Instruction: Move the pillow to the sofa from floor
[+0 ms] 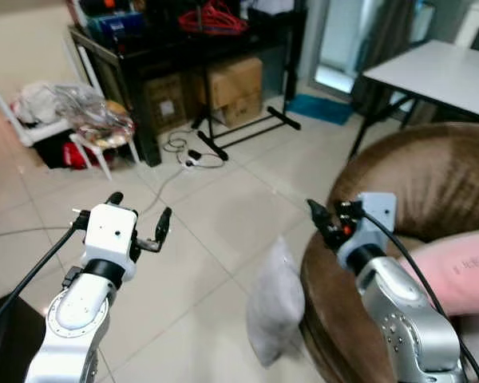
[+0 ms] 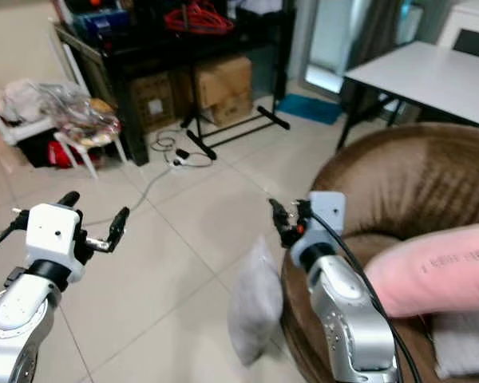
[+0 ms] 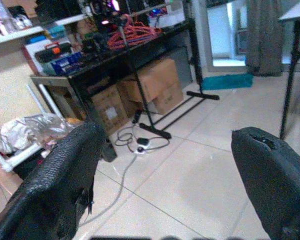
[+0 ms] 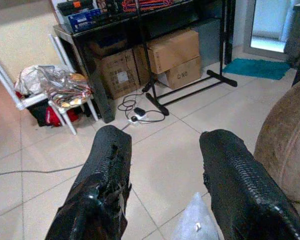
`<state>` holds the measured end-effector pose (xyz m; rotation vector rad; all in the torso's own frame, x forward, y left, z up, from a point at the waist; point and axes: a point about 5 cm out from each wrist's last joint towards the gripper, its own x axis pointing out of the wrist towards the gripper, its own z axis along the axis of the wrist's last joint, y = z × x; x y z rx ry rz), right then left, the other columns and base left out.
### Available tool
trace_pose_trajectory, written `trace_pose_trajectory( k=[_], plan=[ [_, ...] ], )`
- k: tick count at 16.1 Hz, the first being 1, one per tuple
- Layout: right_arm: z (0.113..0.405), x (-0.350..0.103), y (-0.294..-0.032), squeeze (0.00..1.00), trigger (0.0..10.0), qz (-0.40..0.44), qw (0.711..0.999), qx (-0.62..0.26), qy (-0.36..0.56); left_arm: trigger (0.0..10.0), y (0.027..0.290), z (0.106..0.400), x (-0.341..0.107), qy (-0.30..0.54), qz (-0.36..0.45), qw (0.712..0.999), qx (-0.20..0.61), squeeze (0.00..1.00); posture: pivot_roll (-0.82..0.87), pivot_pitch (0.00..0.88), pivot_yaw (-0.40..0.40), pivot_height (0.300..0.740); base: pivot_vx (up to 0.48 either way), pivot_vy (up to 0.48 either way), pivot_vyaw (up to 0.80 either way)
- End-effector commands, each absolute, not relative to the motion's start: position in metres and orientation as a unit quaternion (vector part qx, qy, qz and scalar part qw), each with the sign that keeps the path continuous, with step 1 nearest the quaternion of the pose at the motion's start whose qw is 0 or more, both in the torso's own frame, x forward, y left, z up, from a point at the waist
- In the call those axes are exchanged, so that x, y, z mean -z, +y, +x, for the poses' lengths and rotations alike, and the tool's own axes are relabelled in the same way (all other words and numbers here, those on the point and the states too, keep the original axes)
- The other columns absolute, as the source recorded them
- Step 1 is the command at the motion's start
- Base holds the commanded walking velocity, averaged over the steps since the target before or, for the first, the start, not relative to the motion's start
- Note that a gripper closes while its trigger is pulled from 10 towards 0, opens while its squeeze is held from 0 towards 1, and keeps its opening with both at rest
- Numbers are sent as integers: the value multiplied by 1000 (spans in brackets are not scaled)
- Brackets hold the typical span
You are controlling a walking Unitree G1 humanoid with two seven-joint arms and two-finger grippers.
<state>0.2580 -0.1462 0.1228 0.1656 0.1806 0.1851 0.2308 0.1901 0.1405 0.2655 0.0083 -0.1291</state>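
A pale grey soft pillow (image 1: 275, 307) stands on the tiled floor (image 1: 215, 215), leaning against a round brown sofa (image 1: 431, 179). Left gripper (image 1: 137, 214) and right gripper (image 4: 162, 165) hover, fingers open and empty.

pillow (image 1: 275, 307) pale soft cloth; sofa (image 1: 431, 179) brown plush fabric; floor (image 1: 223, 215) glossy tile; boxes (image 1: 235, 88) matt cardboard.

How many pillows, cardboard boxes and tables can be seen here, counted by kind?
Pillows: 3, a grey pillow on the floor against the brown sofa, a pink pillow on the sofa, and a grey pillow on the sofa under the pink one.
Cardboard boxes: 3, a dark box, a big box, a low box.
Tables: 2, a black table, a white table.
Total: 8
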Motion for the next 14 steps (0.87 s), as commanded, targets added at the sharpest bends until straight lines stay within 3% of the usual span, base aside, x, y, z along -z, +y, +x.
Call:
trace_pose_trajectory(
  k=[1, 14],
  plan=[
    [261, -127, -141, 0, 10000, 89, 988, -96, 79, 10000, 195, 231, -141, 8, 139, 988, 60, 0, -53, 0, 2, 740, 292, 0, 0],
    [265, -133, -143, 0, 10000, 105, 989, -91, 52, 10000, 195, 239, -141, 6, 146, 987, 70, 0, -65, 0, 12, 740, 292, 0, 0]
  ],
)
